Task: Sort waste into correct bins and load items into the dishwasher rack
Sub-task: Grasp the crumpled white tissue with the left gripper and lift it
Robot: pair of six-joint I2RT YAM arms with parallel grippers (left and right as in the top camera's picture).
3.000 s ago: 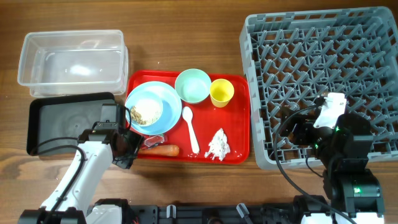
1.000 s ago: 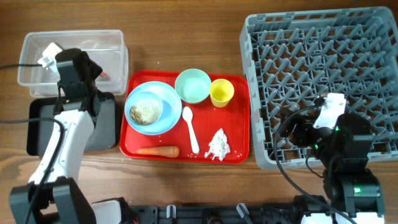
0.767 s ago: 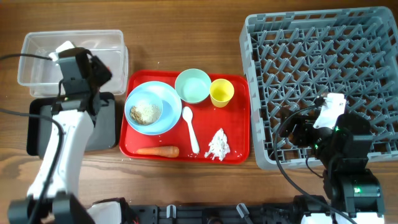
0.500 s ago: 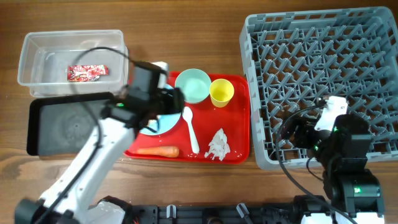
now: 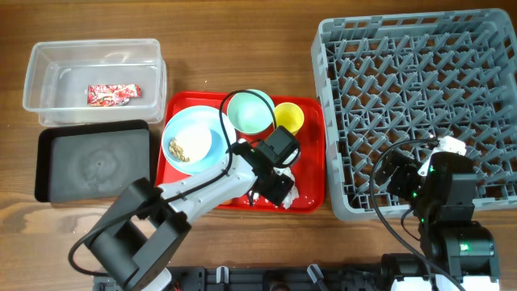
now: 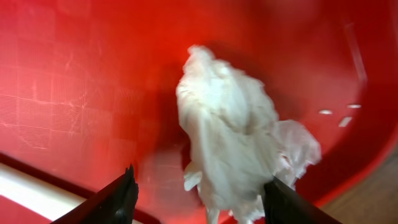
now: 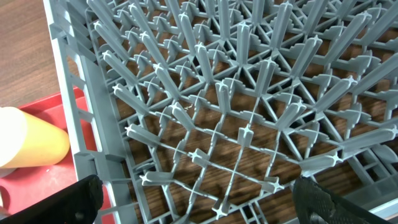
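Left fingers (image 6: 113,202) spread apart, the crumpled white tissue (image 6: 230,143) between them on the red tray (image 6: 74,74).

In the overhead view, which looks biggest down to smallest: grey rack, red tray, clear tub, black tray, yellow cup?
Largest first:
grey rack
red tray
clear tub and black tray, too alike to rank
yellow cup

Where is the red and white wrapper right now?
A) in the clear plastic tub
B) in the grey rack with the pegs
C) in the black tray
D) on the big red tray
A: in the overhead view the red-and-white wrapper lies on the floor of the clear tub, at the top left of the table.
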